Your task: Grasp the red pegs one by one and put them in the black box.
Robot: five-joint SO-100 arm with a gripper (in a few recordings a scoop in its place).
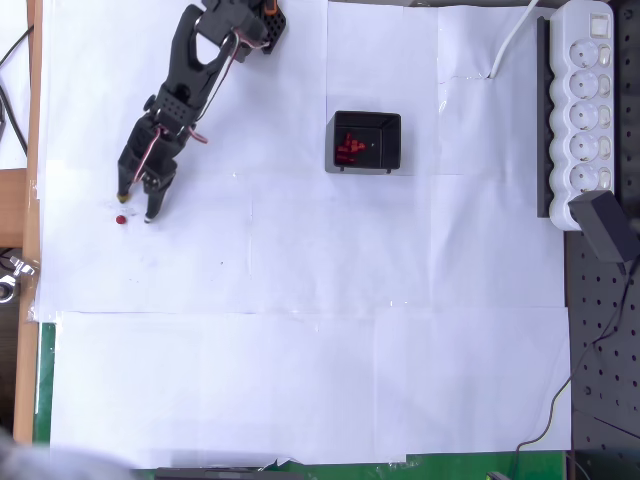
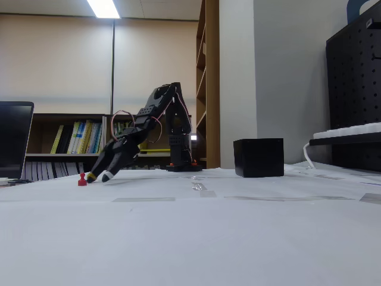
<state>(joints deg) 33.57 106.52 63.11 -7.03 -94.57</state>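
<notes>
office or lab: bookshelves (image 2: 71, 140), pegboard (image 2: 357, 89), power strip (image 1: 587, 105).

No readable text, label, brand, number or sign appears in either view; the spines of the books (image 2: 74, 138) at middle left are too blurred to read.

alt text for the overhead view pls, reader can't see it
A black robot arm reaches down-left across a white paper-covered table, its open gripper poised right beside a single red peg. To the right sits a small black box already holding several red pegs; a white power strip lies along the right edge.
</notes>
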